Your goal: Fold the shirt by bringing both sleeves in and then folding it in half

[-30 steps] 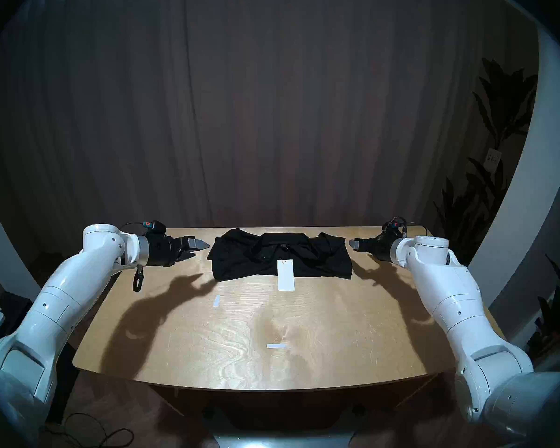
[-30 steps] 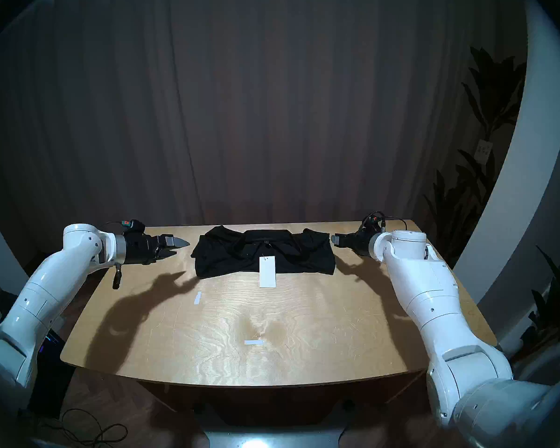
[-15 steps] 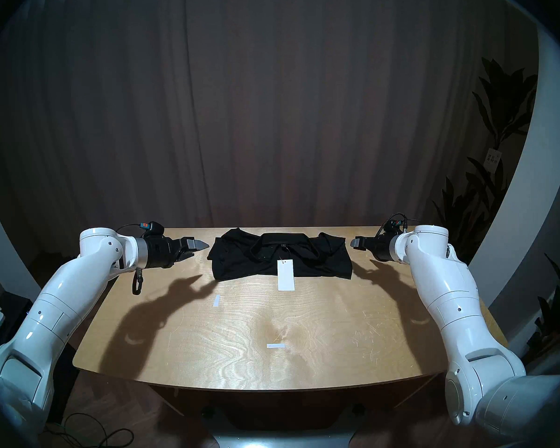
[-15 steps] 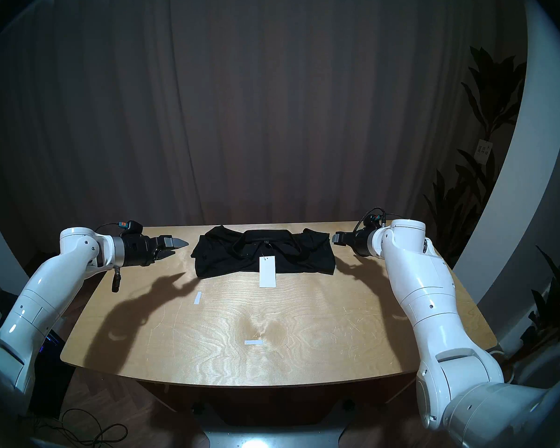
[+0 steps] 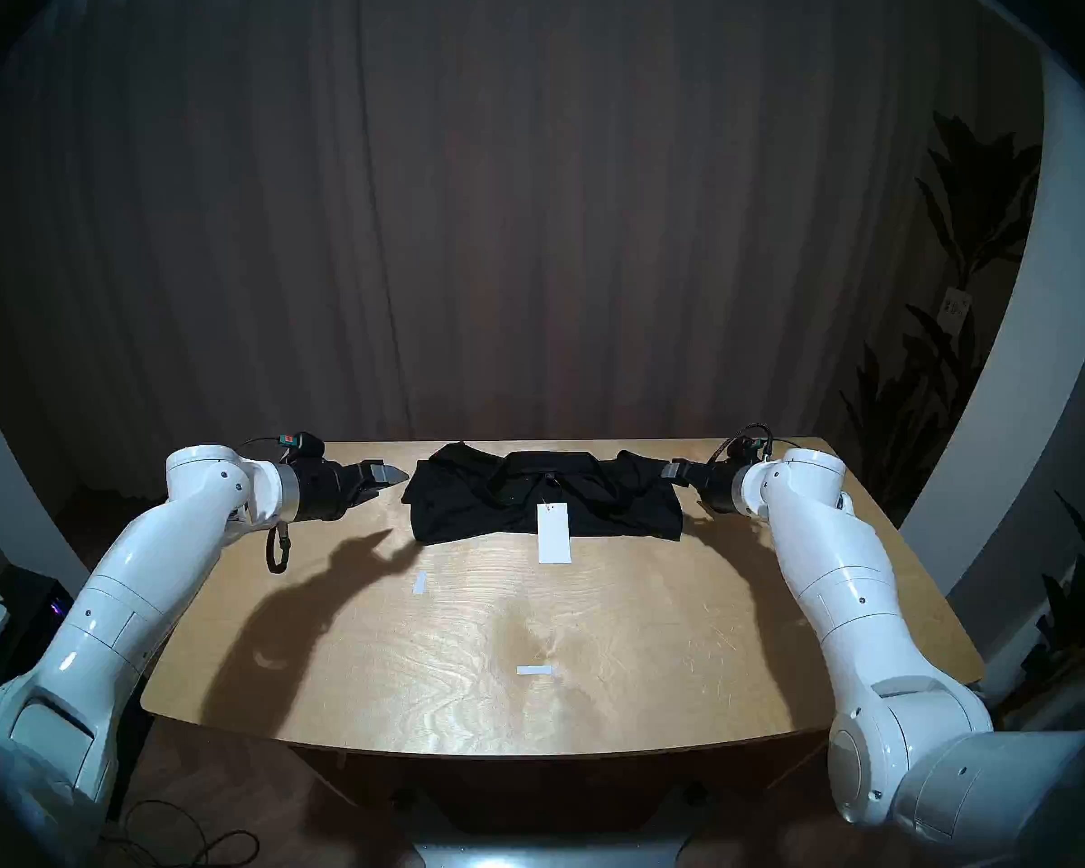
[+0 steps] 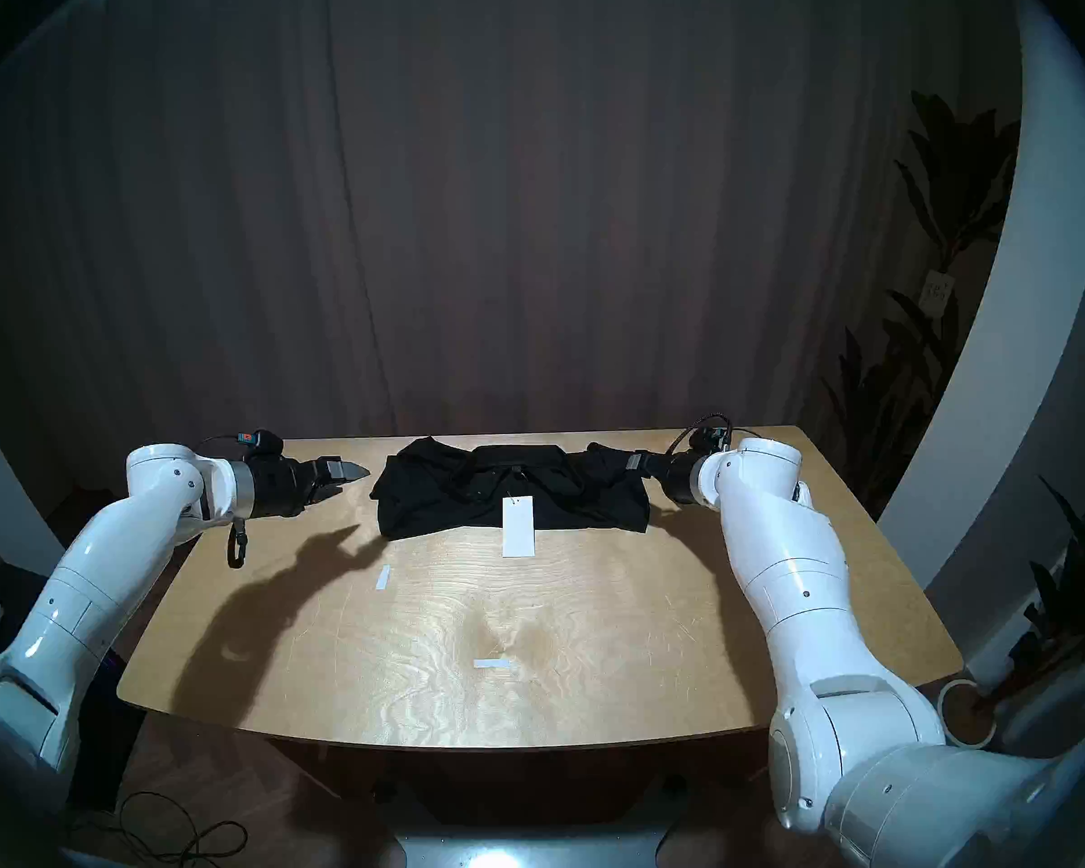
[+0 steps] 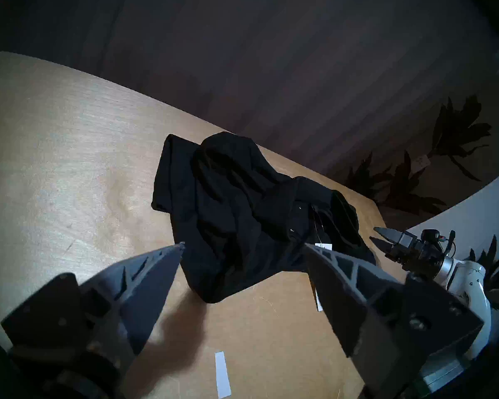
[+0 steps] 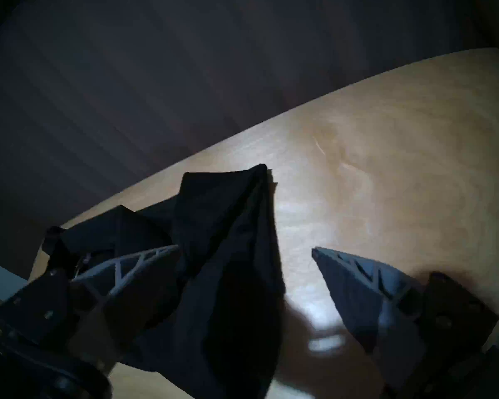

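The black shirt [image 5: 602,503] lies bunched in a wide band near the table's far edge, its white tag [image 5: 554,533] hanging toward me. It also shows in the right head view [image 6: 565,494]. Its sleeves are bunched at the two ends and hard to tell apart. My left gripper [image 5: 390,481] is open and empty, just left of the shirt's left end [image 7: 228,188]. My right gripper [image 5: 668,472] is open at the shirt's right end. In the right wrist view, black fabric [image 8: 228,231] lies between its spread fingers [image 8: 357,274].
The wooden table [image 5: 590,629] carries two white tape strips [image 5: 420,583] [image 5: 535,670]. The table's far edge runs close behind the shirt, with a dark curtain [image 5: 527,221] beyond. Plants [image 5: 966,347] stand at the right.
My right gripper has moved left, from a gap beside the shirt to over its right end. My left arm shifted slightly right. The shirt has not moved.
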You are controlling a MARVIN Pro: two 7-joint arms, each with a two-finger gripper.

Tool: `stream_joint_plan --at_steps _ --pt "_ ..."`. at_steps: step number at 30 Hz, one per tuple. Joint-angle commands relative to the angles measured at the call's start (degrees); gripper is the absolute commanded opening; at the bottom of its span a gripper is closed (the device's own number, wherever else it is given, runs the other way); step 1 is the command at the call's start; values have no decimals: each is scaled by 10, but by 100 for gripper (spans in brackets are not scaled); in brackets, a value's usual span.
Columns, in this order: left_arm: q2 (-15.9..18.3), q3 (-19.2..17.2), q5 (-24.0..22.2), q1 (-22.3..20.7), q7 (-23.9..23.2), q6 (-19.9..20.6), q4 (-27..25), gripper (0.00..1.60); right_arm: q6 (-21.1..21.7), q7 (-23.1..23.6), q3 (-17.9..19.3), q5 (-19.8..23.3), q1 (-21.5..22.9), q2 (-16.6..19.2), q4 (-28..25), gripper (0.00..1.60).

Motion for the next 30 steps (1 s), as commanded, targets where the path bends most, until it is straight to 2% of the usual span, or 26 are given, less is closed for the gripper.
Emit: stream_joint_plan --at_steps 1,11,19,30 --pt "-2 -13 -9 -1 11 -5 -17 134 -41 27 -10 -1 45 -1 46 160" --pt "-6 -14 -15 0 35 -2 -30 132 -45 34 -10 7 69 -5 100 160" --pt "-10 -17 -23 3 57 -4 -41 129 -19 10 -21 2 87 -19 140 160" --pt "-10 -25 -35 18 78 -9 -55 125 -10 -5 -27 12 97 -39 168 160"
